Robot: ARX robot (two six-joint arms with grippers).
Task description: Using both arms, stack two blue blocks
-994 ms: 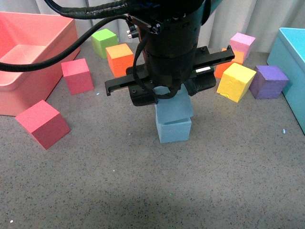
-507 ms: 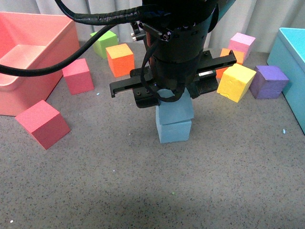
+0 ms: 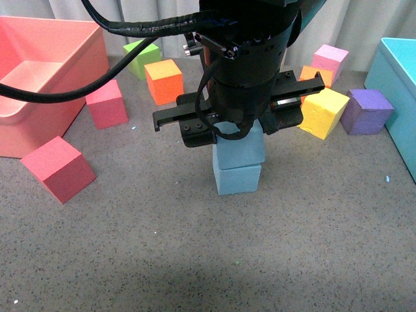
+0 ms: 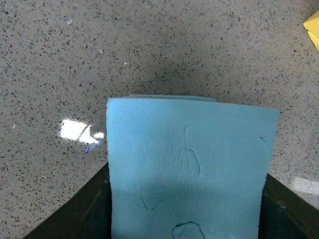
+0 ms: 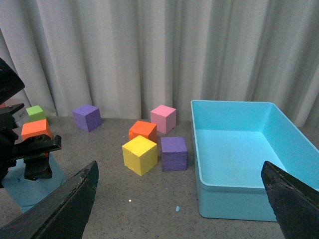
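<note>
- Near the middle of the bench (image 3: 195,260), the upper blue block (image 3: 242,144) sits on the lower blue block (image 3: 237,179), slightly turned against it; the stack stands apart from all other cubes.
- Left tool (image 3: 238,122): directly over the stack, its black body hiding the top of the upper blue block. In the left wrist view the block face (image 4: 192,169) fills the space between two dark fingers (image 4: 82,211); whether they press on the foam or stand just clear cannot be told.
- Right tool (image 5: 179,199): spread wide and grasping nothing, held off toward the right side of the bench, facing the turquoise bin (image 5: 239,159).
- Markings: no brand, label or readable writing on any block, bin or arm.
- Surface: grey speckled bench top, matt, with small light flecks and a bright glare patch (image 4: 77,130) beside the stack.
- Room: pale pleated curtain (image 5: 149,50) along the far edge.
- Other items: pink bin (image 3: 65,58) at the far left corner; yellow cube (image 3: 323,112), purple cube (image 3: 367,110), orange cube (image 3: 164,80), green cube (image 3: 142,57) and two red cubes (image 3: 58,169) scattered toward the far and left edges.
</note>
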